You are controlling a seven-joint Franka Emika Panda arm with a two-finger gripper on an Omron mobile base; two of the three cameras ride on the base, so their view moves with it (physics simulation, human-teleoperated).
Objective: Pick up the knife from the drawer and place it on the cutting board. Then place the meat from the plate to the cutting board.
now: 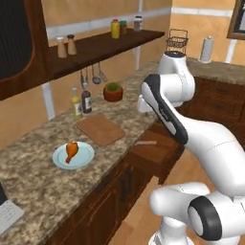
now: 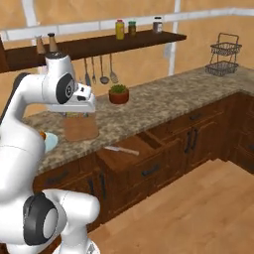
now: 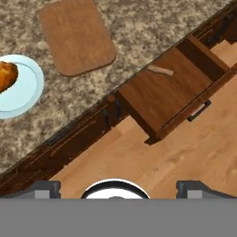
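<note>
**Drawer pulled out, knife inside, claw spread above the floor**

Left base view: seen on the granite counter (image 1: 43, 182), the pale blue plate (image 1: 85, 160) with the meat (image 1: 71, 151) lying on it; just beyond, apart from the plate, the bare cutting board (image 1: 101, 129); behind the board, two bottles (image 1: 81, 101) and a small potted plant (image 1: 113, 91); hung under the wall shelf (image 1: 95, 48), a few ladles and spoons (image 1: 93, 76); to the right of the board, below the counter edge, the drawer (image 1: 155, 150) standing open, with the knife (image 1: 145, 142) showing as a thin pale strip on its floor, partly behind the white arm.

Right base view: drawer (image 2: 131, 156) pulled out from the cabinet row; knife (image 2: 122, 150) flat on its bottom near the left side, blade pale; cutting board (image 2: 82, 130) half hidden behind the arm's wrist; edge of the plate (image 2: 51, 143) peeping beside the arm; wire basket (image 2: 223, 59) far off on the counter's right end.

Hand view: looking down from high up; gripper (image 3: 118, 187) with fingertips set wide apart at the bottom edge, nothing between them, over wooden floor; drawer (image 3: 164, 95) above, well apart, knife (image 3: 160, 70) small and pale near its back; cutting board (image 3: 76, 36) at top; plate (image 3: 25, 90) at left with the meat (image 3: 7, 76) cut by the frame edge.
</note>
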